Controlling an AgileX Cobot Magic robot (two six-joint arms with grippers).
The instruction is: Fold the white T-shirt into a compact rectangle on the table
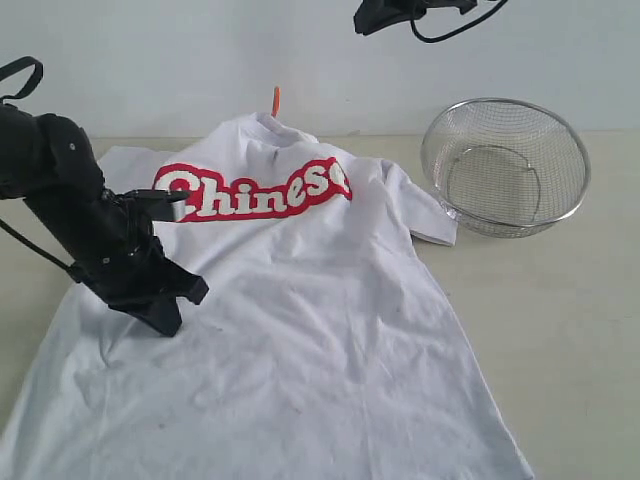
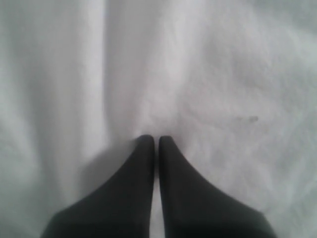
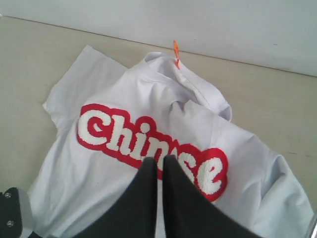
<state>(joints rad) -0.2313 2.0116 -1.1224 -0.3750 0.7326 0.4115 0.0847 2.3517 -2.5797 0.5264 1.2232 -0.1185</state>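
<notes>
The white T-shirt point(image 1: 320, 320) lies spread face up on the table point(image 1: 580, 330), wrinkled, with its red-outlined "Chinese" lettering point(image 1: 255, 190) and orange neck tag point(image 1: 276, 100) towards the far side. My left gripper point(image 1: 172, 322) is down on the shirt's left side, below the lettering. In the left wrist view its tips point(image 2: 155, 140) are shut against the white cloth point(image 2: 223, 74), with no fold seen between them. My right gripper point(image 1: 365, 22) hangs high above the far edge. It is shut and empty over the lettering point(image 3: 119, 134) in the right wrist view point(image 3: 157, 159).
A round wire-mesh basket point(image 1: 505, 165) stands at the back right, just beyond the shirt's right sleeve point(image 1: 432, 225). A pale wall point(image 1: 150, 60) rises behind the table. Bare tabletop shows right of the shirt.
</notes>
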